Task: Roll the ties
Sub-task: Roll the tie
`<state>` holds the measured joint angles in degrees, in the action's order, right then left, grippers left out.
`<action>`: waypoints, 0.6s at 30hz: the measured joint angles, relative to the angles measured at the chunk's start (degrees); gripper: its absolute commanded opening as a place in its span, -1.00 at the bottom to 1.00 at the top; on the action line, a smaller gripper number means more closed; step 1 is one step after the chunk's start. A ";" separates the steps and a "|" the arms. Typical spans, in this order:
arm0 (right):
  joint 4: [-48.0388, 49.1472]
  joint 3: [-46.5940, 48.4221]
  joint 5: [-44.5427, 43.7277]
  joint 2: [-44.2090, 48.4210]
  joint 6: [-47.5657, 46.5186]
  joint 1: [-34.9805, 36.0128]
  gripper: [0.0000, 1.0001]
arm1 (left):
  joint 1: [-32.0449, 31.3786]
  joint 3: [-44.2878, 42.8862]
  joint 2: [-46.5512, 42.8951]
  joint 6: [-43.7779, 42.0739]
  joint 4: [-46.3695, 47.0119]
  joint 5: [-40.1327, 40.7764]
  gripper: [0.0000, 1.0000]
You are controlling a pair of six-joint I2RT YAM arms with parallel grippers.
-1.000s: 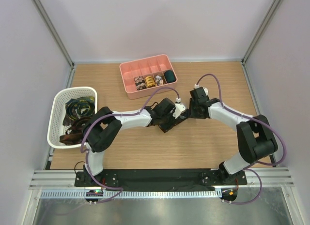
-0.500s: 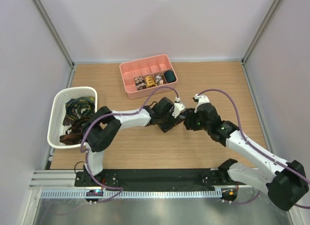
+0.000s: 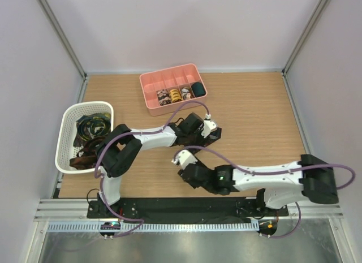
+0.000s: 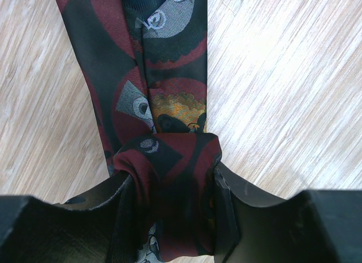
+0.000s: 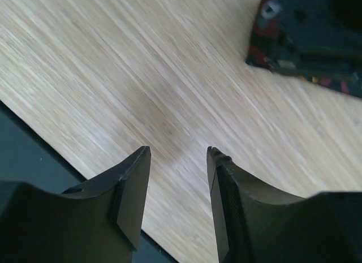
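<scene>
A dark tie (image 4: 169,99) with red discs and grey prints lies on the wood, running away from my left gripper (image 4: 169,212). That gripper is shut on the tie's rolled near end, at the table's middle (image 3: 208,135). My right gripper (image 5: 175,178) is open and empty over bare wood near the front edge, low in the top view (image 3: 186,175). It stands apart from the tie, whose end (image 5: 263,51) shows at the upper right of the right wrist view. Several coiled ties (image 3: 175,95) sit in the pink tray.
The pink divided tray (image 3: 169,79) stands at the back centre. A white mesh basket (image 3: 63,144) at the left holds more loose ties (image 3: 90,130). The black base strip (image 5: 22,155) lies just past the front edge, beside the right fingers.
The right arm has swung from beside the left gripper down to the near edge, its jaws spreading a little. The left gripper has kept its place and its hold on the tie.
</scene>
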<state>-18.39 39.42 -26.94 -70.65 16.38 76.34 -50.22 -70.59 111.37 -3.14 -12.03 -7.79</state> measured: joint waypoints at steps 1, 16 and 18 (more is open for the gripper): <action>-0.70 1.86 -1.62 -2.67 -0.92 1.46 0.03 | 0.00 -0.15 0.07 -0.04 -0.22 -0.04 -0.56; -19.61 40.79 -28.44 -50.75 -12.31 4.61 0.45 | 0.00 -2.93 1.25 0.22 -3.85 -1.73 -0.56; -21.84 42.53 -31.12 -52.65 -13.14 3.65 0.45 | 0.00 -3.32 1.36 0.33 -4.55 -2.14 -0.56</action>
<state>-40.23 81.95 -58.06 -123.31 3.25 79.99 -50.22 -73.91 112.73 -2.81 -16.58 -9.93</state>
